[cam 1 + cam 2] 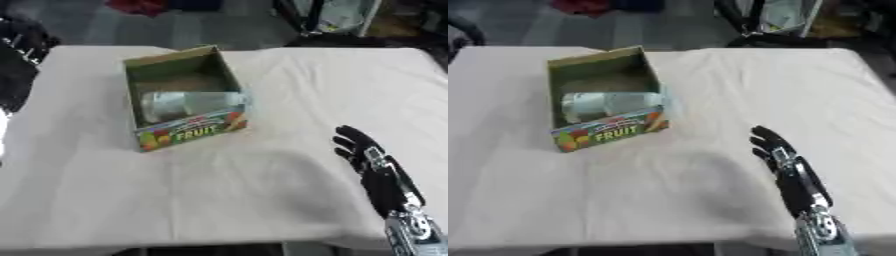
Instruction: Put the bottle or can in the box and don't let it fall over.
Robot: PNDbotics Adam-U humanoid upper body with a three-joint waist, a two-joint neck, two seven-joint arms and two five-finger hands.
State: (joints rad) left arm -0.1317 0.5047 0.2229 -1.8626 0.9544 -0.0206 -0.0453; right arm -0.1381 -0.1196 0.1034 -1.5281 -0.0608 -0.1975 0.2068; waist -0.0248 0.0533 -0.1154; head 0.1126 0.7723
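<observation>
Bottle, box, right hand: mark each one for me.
bottle (188, 104), left eye view, middle of its clear body, lying in the box
box (192, 132), left eye view, printed front wall
right hand (773, 146), right eye view, back of the palm

The word "FRUIT" is printed in yellow capitals on the near outer wall of the box, toward the 9 o'clock side of the table, among fruit pictures. Smaller lettering above it cannot be read.
</observation>
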